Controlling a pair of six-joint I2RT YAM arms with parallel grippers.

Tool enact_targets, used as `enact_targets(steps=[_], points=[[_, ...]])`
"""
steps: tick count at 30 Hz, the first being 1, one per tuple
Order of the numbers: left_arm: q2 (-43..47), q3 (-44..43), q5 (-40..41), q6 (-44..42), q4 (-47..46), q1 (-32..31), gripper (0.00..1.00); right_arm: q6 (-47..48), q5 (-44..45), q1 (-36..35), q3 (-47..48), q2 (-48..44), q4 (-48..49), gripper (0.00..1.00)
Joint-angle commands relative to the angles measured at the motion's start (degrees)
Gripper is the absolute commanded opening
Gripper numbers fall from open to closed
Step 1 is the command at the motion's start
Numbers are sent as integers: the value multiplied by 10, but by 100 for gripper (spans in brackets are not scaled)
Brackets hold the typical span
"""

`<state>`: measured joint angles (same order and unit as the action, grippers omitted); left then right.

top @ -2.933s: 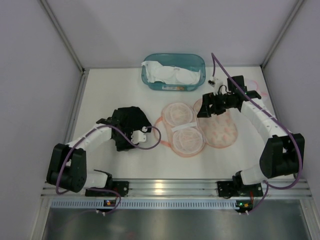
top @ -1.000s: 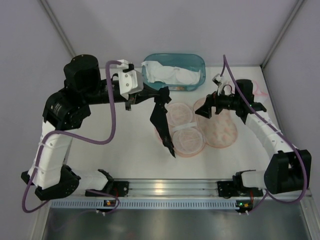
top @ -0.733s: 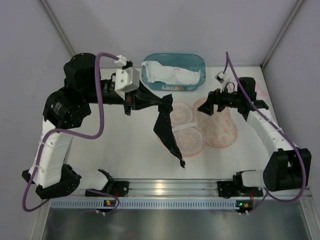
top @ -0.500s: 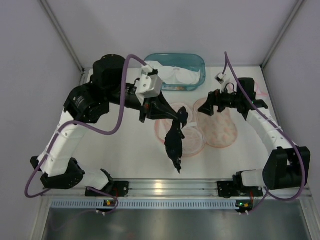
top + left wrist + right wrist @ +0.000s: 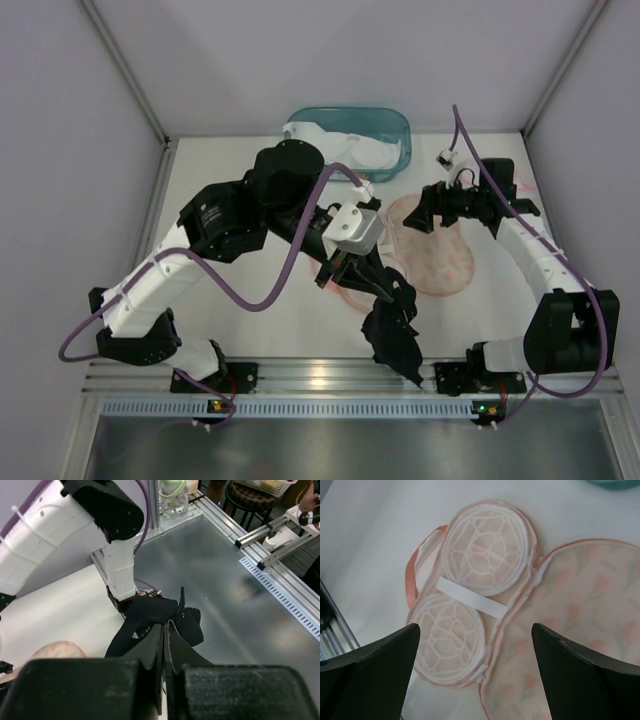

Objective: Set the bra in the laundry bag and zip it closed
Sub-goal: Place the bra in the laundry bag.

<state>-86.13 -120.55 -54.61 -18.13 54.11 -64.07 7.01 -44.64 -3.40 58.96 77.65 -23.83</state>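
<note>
The left claw (image 5: 165,630) is clamping the bra (image 5: 395,335), which is dangling at 6 o'clock of the bag (image 5: 445,260) by the near edge of the table (image 5: 270,330); the bag is lying open and empty, so loading and zipping are remaining. The right claw (image 5: 428,213) is hovering wide open over its 12 o'clock rim. From above, the left arm (image 5: 240,215) is hiding the bag's cup half.

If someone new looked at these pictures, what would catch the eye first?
First comes the black bra, dangling from the shut left gripper near the near edge of the table. Behind it the laundry bag lies spread open, pink with two white mesh domes, and the open right gripper hovers above it. At the back stands a teal basket with white garments.
</note>
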Motion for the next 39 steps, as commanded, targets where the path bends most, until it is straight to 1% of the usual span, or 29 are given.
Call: enact_targets(steps=[1, 4, 6, 7, 8, 9, 11, 12, 13, 14, 16, 17, 18, 20, 22, 23, 25, 27, 28, 29, 31, 32, 33, 35, 37, 38, 39], points=[[-2, -41, -27, -8, -20, -16, 0, 24, -11, 11, 24, -6, 1, 95], [-7, -38, -37, -16, -19, -17, 0, 24, -22, 12, 22, 0, 3, 95], [-5, -22, -35, -28, -19, -17, 0, 27, -79, 13, 22, 2, -4, 95], [4, 5, -27, -50, -20, -17, 0, 31, -111, 16, 21, 0, -7, 94], [10, 18, -24, -61, -20, -17, 0, 40, -178, 16, 18, -6, -8, 93], [15, 41, -23, -80, -21, -17, 0, 38, -206, 17, 1, -17, 13, 93], [27, 58, -16, -95, -20, -17, 0, 22, -250, 17, -20, -69, 54, 94], [32, 76, -13, -111, -19, -17, 0, 27, -256, 17, -34, -89, 73, 95], [40, 84, -9, -121, -20, -17, 0, 40, -259, 17, -36, -120, 70, 97], [45, 93, -2, -133, -19, -17, 0, 85, -274, 17, -35, -133, 57, 97], [54, 115, 6, -171, -19, -17, 0, 145, -293, 11, -15, -148, -27, 98], [57, 122, 15, -182, -21, -17, 0, 220, -304, 6, -3, -150, -63, 98], [60, 137, 20, -203, -20, -16, 0, 257, -304, -2, 18, -151, -139, 98], [67, 159, 48, -226, -19, -16, 0, 338, -293, -33, 37, -150, -192, 98], [78, 191, 73, -269, -19, -16, 0, 370, -287, -56, 49, -150, -232, 98], [82, 199, 87, -283, -18, -15, 0, 389, -280, -59, 49, -152, -236, 97], [88, 218, 129, -320, -18, -12, 0, 396, -272, -61, 41, -159, -225, 97], [82, 223, 167, -341, -19, -9, 0, 373, -248, -60, 23, -161, -196, 97], [79, 224, 169, -346, -22, 0, 0, 366, -241, -59, 16, -160, -183, 97], [76, 225, 174, -346, -29, 7, 0, 341, -220, -57, 10, -160, -142, 97], [68, 232, 199, -343, -63, 26, 0, 277, -194, -56, -20, -154, -76, 97], [66, 235, 203, -345, -73, 32, 0, 195, -143, -55, -30, -147, -7, 97], [63, 242, 207, -355, -90, 39, 0, 166, -117, -55, -35, -138, 5, 96], [61, 242, 210, -371, -96, 56, 0, 124, -75, -50, -21, -85, -2, 93], [54, 243, 205, -385, -102, 75, 0, 88, -63, -42, 1, -27, -10, 88], [52, 243, 198, -391, -102, 80, 0, 46, -62, -36, 1, -12, 0, 86], [48, 243, 195, -401, -102, 88, 0, 25, -62, -32, -3, 0, 36, 84]])
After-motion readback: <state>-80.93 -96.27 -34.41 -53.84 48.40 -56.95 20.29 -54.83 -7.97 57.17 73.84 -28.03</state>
